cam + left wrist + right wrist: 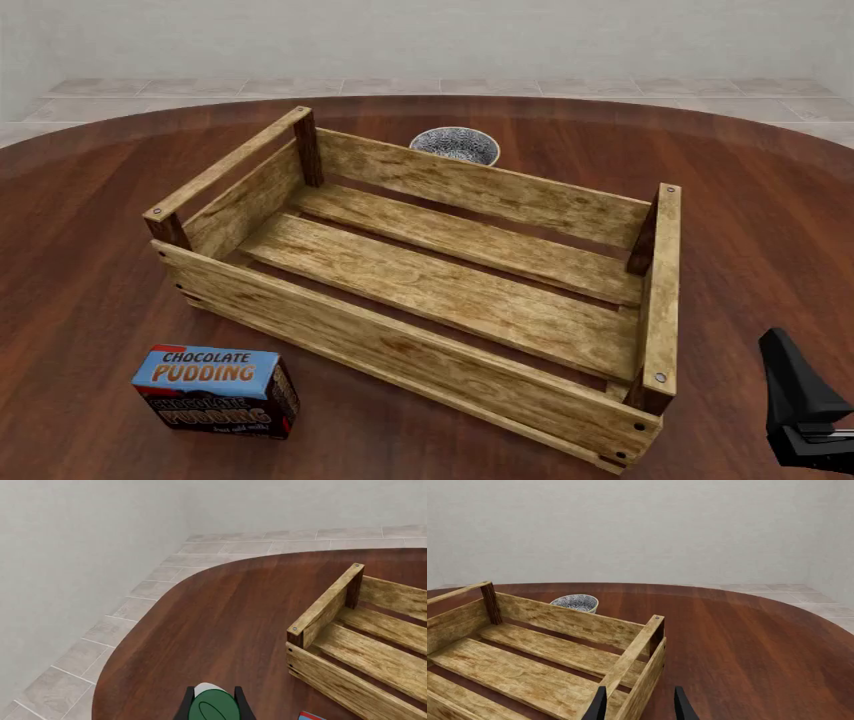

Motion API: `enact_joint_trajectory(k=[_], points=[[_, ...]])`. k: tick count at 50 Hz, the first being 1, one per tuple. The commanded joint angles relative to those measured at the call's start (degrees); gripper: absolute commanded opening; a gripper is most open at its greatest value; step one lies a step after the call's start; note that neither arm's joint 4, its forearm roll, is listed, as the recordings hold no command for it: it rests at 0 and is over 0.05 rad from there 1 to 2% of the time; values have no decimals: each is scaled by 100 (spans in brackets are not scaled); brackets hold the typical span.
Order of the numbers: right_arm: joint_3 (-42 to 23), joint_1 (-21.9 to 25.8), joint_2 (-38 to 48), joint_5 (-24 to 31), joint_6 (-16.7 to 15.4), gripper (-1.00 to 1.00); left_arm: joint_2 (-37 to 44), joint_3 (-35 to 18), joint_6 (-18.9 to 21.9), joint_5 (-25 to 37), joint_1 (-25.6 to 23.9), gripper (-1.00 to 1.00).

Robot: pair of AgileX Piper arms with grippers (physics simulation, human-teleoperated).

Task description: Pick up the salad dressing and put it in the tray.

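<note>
- pudding box (216, 390), front view: top face reads "CHOCOLATE PUDDING", yellow-orange letters on blue with a red strip along the upper edge
- same box, dark front face: "CHOCOLATE PUDDING" repeated, red outlined letters; a line of small print under it, too small to read
- salad dressing (212, 706), left wrist view: green label with an oval outline, no legible characters
- tray (441, 350): bare wood, no markings
- bowl (455, 144): blue-white pattern only, no text
</note>
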Motion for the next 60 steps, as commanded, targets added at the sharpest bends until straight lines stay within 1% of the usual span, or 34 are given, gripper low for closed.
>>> enact_joint_trajectory(k=[1,3,9,13,21,25,33,36,39,42,43,53,60], points=[[0,0,-2,0,0,100,138,-395,155,55,-377,-100],[0,1,1,0,-1,100,226,-544,176,60,-463,-100],[0,-1,0,0,1,100,331,-698,228,53,-632,-100],[0,0,1,0,1,100,396,-821,340,55,-776,-100],[0,0,1,0,0,100,686,-1096,284,36,-1137,-100],[0,1,1,0,-1,100,798,-1160,294,-3,-1304,-100],[0,0,0,0,-1,100,1020,-1256,382,-108,-1845,-100],[0,0,0,0,0,100,1096,-1298,337,-124,-1948,-100],[0,0,0,0,1,100,1282,-1407,190,-194,-2077,-100],[0,-1,1,0,-1,100,1377,-1452,189,-265,-2214,-100],[0,0,0,0,0,100,1518,-1515,131,-357,-2250,-100],[0,-1,0,0,-1,100,1775,-1581,191,-640,-2659,-100],[0,0,0,0,1,100,1984,-1477,238,-951,-2907,-100]])
